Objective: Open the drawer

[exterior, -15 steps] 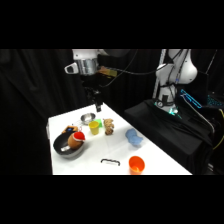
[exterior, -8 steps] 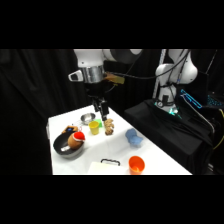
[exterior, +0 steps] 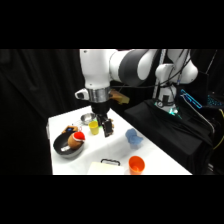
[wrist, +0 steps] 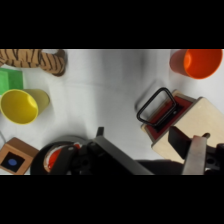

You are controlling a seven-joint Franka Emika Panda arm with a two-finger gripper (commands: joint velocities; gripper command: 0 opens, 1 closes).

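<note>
Your gripper (exterior: 107, 131) hangs above the table (exterior: 150, 155); its fingers stand wide open. The drawer (exterior: 110, 163) sits near the front edge, beside the orange cup (exterior: 136, 164).

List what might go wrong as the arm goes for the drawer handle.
1. The hand hangs above the table, not yet at the black bar handle; coming down off line, it may press on the drawer instead of hooking the handle.
2. The orange cup stands close beside the drawer, so a pull that way may knock it.
3. The drawer box looks light and loose on the table; it may slide along rather than open.
</note>
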